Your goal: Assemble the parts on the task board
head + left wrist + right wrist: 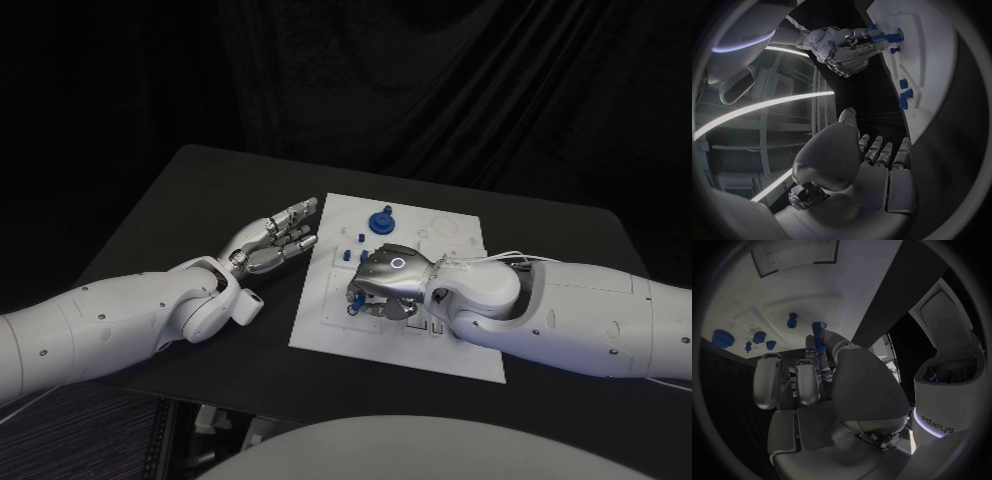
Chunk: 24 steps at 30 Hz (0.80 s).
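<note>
my right robot hand [387, 285] is over the middle of the white task board [447, 225], and it pinches a long blue peg [817, 335] in its fingertips [811, 346]. in my right wrist view the peg sticks out past my fingers, with its far end at the board. its long way seems to go from my fingers toward the board, so i think the next move is to push it along that line into a hole. i cannot see the hole, because my own hand hides it.

the right robot hand is the one on the job. my left robot hand [277, 240] is held up above the black desk [188, 200], just beside the left edge of the board. its fingers [882, 152] are straight and a little apart, and it holds nothing. it is near the board but touches no part.

now i count the blue parts. the peg in my hand is one. in the head view there is one big round blue part [382, 221] standing on the far side of the board, away from me, past my right hand. near it sit small blue bits [353, 236]. in my right wrist view i count about four small pieces next to the big one, but they are tiny, so i am not sure.

there is one board and one desk.
</note>
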Tool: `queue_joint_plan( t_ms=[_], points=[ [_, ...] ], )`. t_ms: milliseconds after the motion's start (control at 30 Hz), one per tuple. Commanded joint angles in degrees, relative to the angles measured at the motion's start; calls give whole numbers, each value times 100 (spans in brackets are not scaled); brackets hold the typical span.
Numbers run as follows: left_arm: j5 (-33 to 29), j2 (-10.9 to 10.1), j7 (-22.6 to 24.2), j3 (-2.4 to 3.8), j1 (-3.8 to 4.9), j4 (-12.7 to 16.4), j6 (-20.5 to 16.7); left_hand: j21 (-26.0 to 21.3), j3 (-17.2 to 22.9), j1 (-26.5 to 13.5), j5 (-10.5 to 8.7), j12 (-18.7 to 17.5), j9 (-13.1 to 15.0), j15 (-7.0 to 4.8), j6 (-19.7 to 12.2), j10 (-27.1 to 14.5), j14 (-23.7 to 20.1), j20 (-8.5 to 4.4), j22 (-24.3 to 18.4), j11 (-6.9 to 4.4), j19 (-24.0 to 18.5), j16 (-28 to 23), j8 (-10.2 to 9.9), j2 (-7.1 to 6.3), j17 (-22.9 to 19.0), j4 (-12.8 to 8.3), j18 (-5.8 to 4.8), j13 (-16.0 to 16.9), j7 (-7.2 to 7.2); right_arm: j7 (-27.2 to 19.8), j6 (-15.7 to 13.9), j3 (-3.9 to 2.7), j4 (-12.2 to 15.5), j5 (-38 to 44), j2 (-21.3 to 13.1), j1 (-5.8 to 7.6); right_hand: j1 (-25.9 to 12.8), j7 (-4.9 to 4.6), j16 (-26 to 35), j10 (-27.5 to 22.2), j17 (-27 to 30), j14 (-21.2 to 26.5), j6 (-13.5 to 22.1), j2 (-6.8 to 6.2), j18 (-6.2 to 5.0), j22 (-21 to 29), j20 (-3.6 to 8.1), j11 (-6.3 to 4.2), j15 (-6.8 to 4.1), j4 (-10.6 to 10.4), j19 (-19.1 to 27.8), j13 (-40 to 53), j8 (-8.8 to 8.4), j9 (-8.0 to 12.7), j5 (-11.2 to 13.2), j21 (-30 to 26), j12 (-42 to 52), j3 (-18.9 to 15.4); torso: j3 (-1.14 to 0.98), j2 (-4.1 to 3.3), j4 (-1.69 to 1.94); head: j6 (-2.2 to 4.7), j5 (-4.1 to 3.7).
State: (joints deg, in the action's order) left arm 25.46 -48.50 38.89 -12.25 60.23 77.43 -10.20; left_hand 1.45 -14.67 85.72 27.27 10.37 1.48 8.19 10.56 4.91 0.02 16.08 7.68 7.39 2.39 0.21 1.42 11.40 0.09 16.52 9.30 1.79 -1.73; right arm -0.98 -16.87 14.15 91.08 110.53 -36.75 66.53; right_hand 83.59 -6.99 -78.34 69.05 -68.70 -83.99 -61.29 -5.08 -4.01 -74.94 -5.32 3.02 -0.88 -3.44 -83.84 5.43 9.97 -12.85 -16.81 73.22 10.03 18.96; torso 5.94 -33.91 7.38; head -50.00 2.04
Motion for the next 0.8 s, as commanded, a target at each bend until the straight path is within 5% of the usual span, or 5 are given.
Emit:
queue_joint_plan(
  t_ms=[33, 800],
  points=[
    [-30, 14, 494, 5, -16, 1, 71, 9, 17, -1, -17, 0, 9, 35, 34, -2, -2, 32, -3, 30, -4, -21, 24, 56, -9, -12, 93, 3, 7, 60, 84, 3, -15, 61, 10, -34, 14, 22, 21, 33, 6, -97, -5, 52, 34, -1020, 52, 16, -32, 27, 7, -11, 26, -473, 2, -25, 14, -3, -5, 2, -7, 0, 9],
    [-30, 16, 467, 5, -38, -4, 91, 8, 18, -9, -11, -1, 9, 35, 38, -3, -2, 32, -7, 36, -5, -21, 24, 65, -9, -8, 93, 2, 16, 61, 34, 2, -66, 46, 85, -84, 16, 21, 45, 35, 44, -84, 4, 56, 28, -1011, 52, 15, -33, 37, 20, -4, 16, -479, 3, -54, 12, 5, -5, 11, 10, 0, -6]
  ],
)
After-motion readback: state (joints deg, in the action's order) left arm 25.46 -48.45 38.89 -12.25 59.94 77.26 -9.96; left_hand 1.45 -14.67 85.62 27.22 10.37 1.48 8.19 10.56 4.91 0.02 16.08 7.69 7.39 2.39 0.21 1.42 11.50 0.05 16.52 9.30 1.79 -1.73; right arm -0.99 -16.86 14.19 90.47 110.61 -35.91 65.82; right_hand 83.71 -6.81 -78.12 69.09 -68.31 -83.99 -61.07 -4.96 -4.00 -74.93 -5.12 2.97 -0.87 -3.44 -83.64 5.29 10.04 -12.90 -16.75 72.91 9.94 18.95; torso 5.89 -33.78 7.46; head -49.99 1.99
